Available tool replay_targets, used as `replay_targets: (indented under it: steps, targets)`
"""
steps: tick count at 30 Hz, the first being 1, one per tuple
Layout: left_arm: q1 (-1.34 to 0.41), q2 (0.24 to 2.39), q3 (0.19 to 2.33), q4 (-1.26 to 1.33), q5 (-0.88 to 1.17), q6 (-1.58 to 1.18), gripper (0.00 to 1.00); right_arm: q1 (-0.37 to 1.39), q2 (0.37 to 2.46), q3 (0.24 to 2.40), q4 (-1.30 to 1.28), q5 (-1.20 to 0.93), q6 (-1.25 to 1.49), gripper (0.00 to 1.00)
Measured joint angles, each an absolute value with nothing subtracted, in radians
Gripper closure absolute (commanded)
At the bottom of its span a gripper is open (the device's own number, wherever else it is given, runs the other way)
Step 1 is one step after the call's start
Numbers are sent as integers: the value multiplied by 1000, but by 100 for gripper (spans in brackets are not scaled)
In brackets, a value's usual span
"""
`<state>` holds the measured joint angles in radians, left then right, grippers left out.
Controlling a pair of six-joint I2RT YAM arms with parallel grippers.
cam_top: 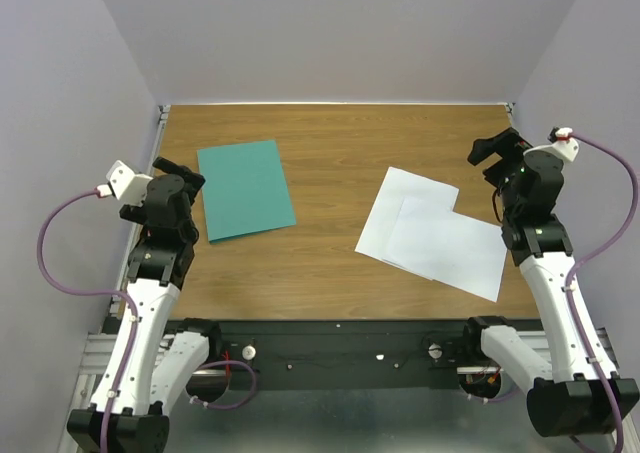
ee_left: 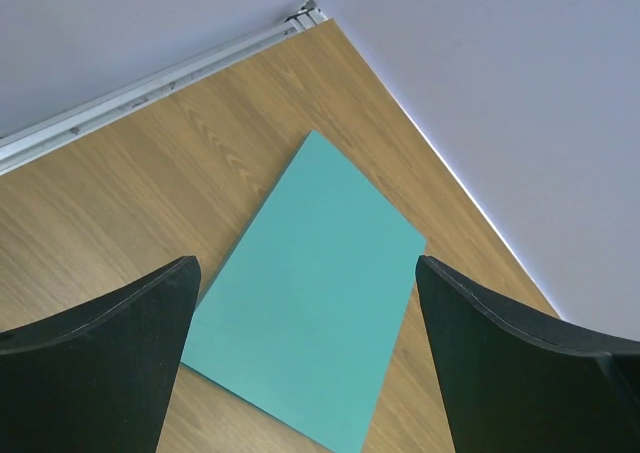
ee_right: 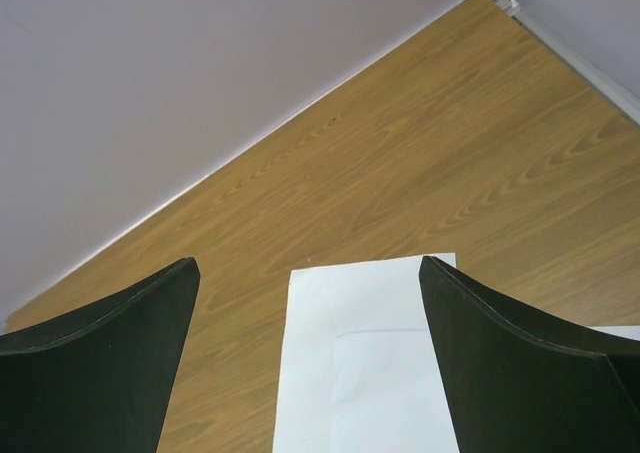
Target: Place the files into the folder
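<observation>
Both left pincer [ee_left: 305, 265] and right pincer [ee_right: 306, 263] hover raised, agape.

One teal-green folder [cam_top: 245, 189] lies at the upper left of the worktop [cam_top: 340, 143]. Two white files overlap at the centre right, the upper file [cam_top: 405, 195] and the lower file [cam_top: 455, 253]. There are two tools, the left tool [cam_top: 193, 181] and the right tool [cam_top: 482, 153].

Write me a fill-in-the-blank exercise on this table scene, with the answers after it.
The folder lies on the ____ side of the table.
The white files number ____, one overlapping the other.
The left gripper and the right gripper both stand ____, holding nothing.
Missing words: left; two; open.
</observation>
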<state>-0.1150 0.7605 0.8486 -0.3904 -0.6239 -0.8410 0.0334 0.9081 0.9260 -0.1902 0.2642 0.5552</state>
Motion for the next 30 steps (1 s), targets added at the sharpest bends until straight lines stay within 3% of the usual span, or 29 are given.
replay_targets:
  steps: [6,15,23,30]
  targets:
    - [-58,849,827,-344,-624,-812,2,33,968,926,-189,194,514,0]
    - [252,1182,745,-175,-427,-682,2,33,1086,928,-179,99,517,0]
    - [323,1501,789,-92,-249,-585,2,33,1205,929,-148,-41,525,0]
    - [327,1589,827,-51,-94,-550,2,33,1237,929,-114,-81,524,0]
